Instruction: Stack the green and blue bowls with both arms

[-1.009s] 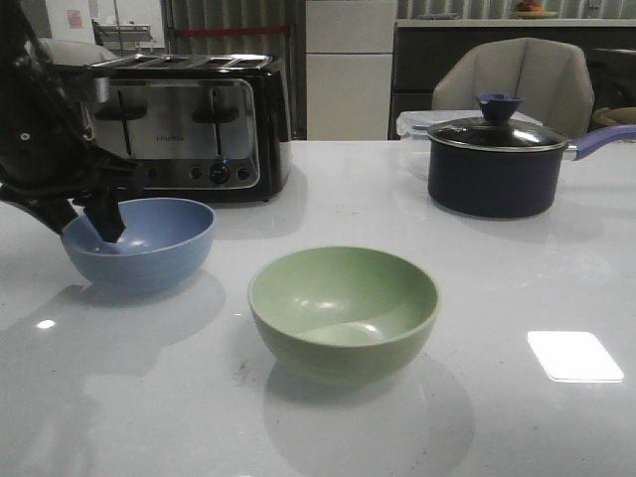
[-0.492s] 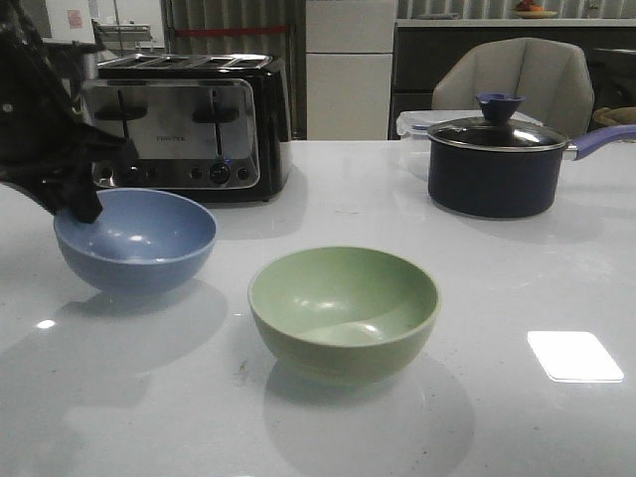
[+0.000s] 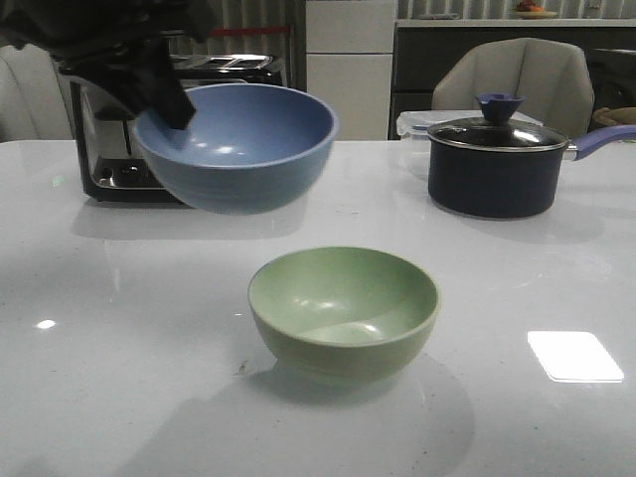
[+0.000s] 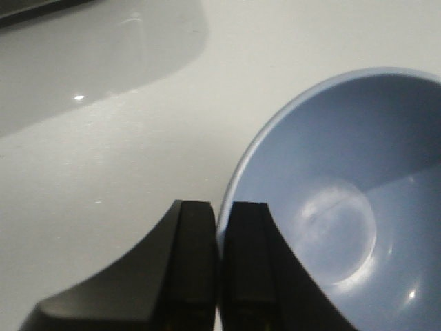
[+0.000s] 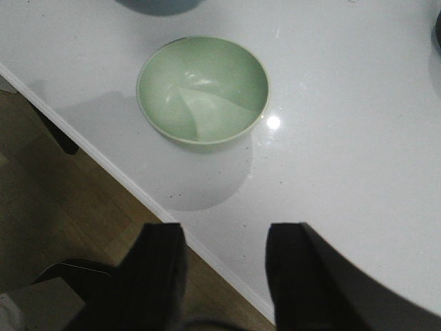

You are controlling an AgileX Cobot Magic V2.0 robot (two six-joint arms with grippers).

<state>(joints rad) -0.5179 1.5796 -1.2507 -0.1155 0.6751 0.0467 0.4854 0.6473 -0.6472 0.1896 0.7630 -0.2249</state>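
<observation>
1. Pinching the rim of the blue bowl [image 3: 237, 146], the left gripper [image 4: 219, 227] holds it in the air, one finger inside, one outside.
2. The green bowl [image 3: 343, 312] sits on the table [image 3: 517, 298], below and right of it.
3. The right gripper [image 5: 226, 265] hangs spread, apart from the green bowl.

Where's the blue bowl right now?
In the front view the blue bowl is off the table, held by its rim in the left gripper, in front of the toaster, up and left of the green bowl.
</observation>
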